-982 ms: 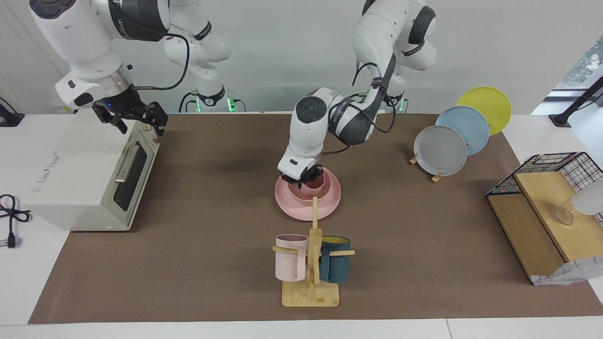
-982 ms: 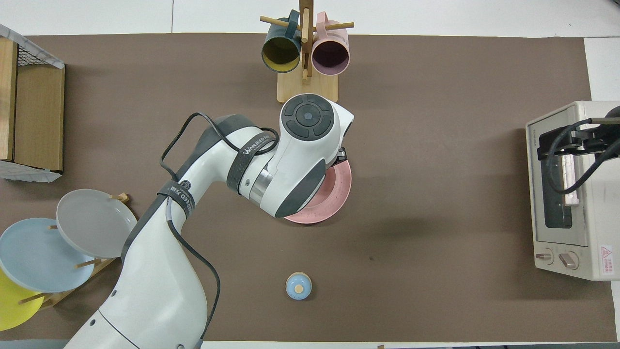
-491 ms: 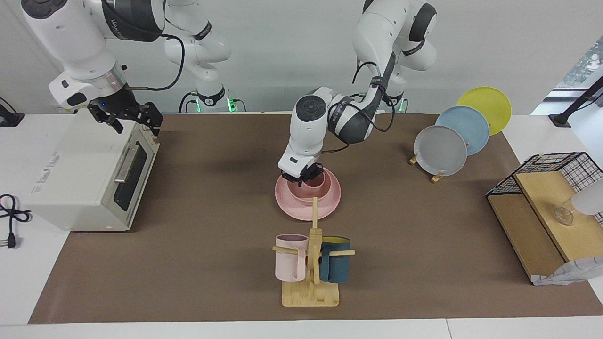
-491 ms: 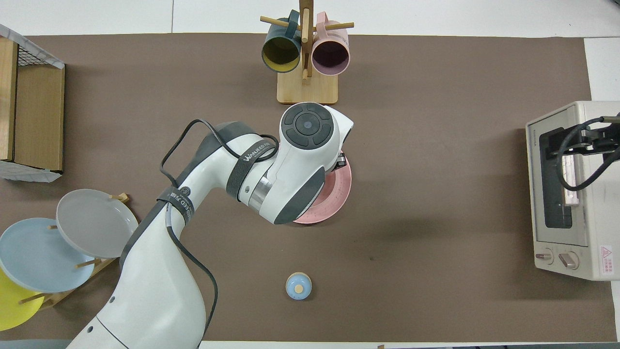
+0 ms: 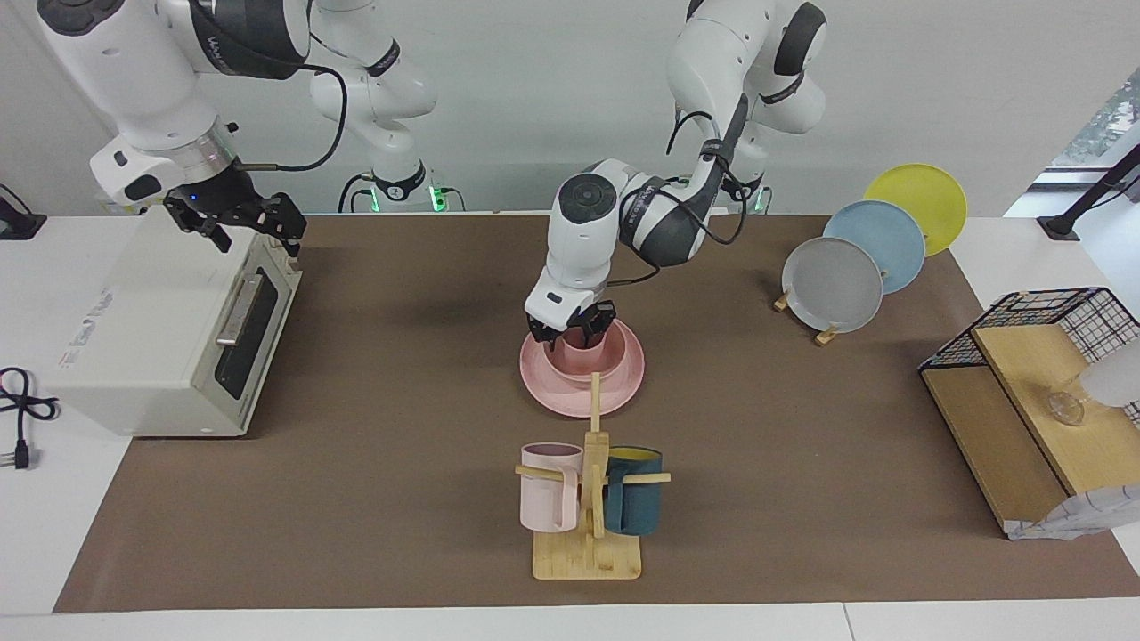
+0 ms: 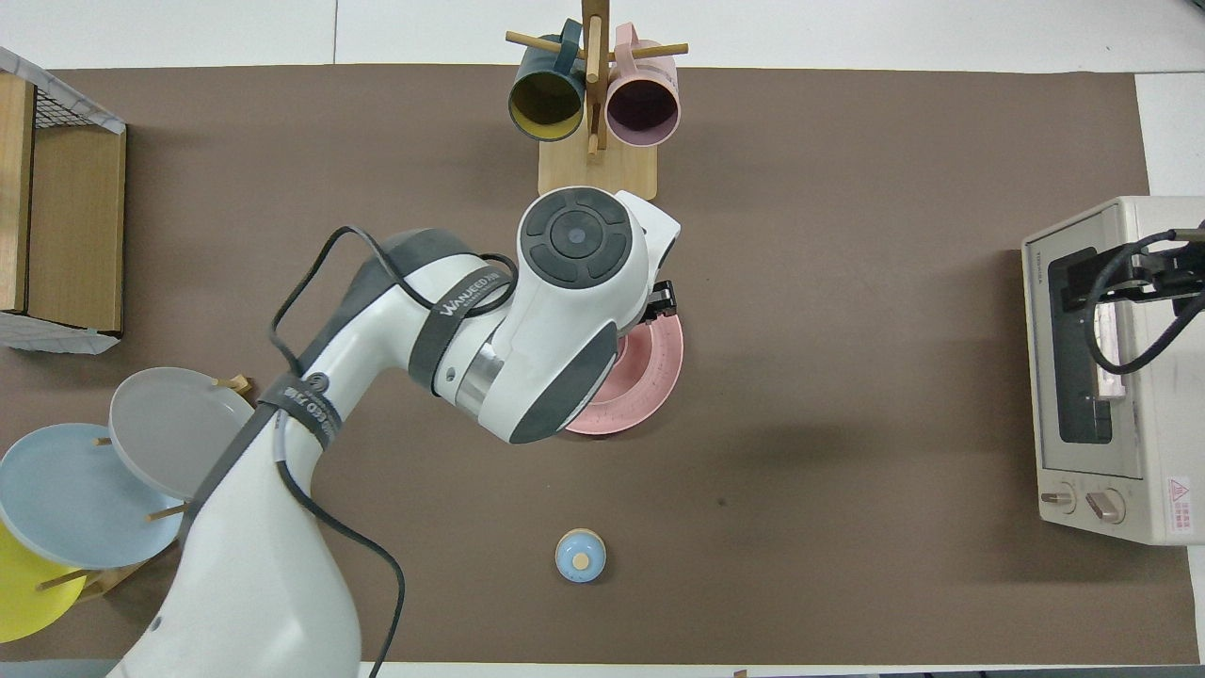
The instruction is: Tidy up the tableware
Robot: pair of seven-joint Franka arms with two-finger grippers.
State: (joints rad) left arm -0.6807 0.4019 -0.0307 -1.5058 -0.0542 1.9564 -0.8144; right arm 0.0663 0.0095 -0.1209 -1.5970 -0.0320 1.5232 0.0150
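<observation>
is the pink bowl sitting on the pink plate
Yes, in the facing view the pink bowl rests on the pink plate, under the left gripper.

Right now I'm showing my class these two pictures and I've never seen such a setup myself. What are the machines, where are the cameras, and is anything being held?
These are two white robot arms at a table covered with a brown mat. One picture faces the robots from across the table; the other looks down from above their own end.

The left gripper is over a pink bowl that sits on a pink plate in the middle. Its fingers stand apart and it holds nothing. The right gripper waits over a white toaster oven, also holding nothing.

Farther from the robots than the plate stands a wooden mug rack carrying a pale pink mug and a dark blue mug. Toward the left arm's end are grey, blue and yellow plates on a stand, and a wooden shelf. A small blue knob-like thing lies near the robots; I cannot tell what it is.
</observation>
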